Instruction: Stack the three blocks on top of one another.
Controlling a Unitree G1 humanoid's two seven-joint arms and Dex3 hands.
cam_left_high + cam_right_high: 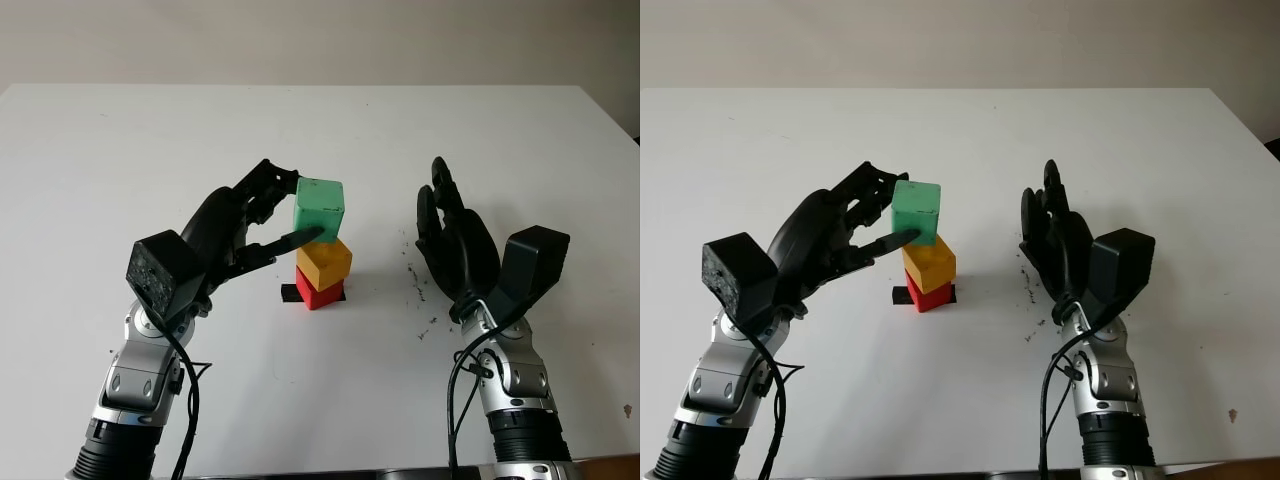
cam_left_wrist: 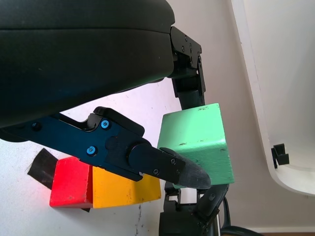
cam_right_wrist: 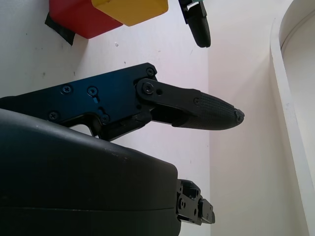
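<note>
Table [image 1: 120, 130]: white top, seen from the head cam; some small dark specks on it to the right of the blocks, near the right hand.
Tape mark [image 1: 290, 293]: small black piece on the table, under and just left of the red block.
Red block [image 1: 318, 291]: at the bottom of the stack, near the table centre, sitting on the tape mark.
Yellow block [image 1: 324, 262]: directly on the red block, turned a bit vs. the red one, so corners do not line up.
Green block [image 1: 320, 207]: highest of the three, above the yellow block and shifted a little to the left and far side. Its lower face is at the yellow top; cannot tell if it fully rests there or is just above it.
Left hand [image 1: 262, 218]: to the left of the stack, arm coming from bottom left. It pinches the green block, one finger [image 2: 173, 166] on the near side, the other fingers on the far-left side. In the left wrist view the block sits between thumb tip and the upper fingers.
Right hand [image 1: 452, 232]: to the right of the stack, apart from the blocks, palm facing them. Holds nothing, open, fingers pointing to the far side.
Right wrist view: red and yellow blocks seen beyond the hand, no contact w/ them.
</note>
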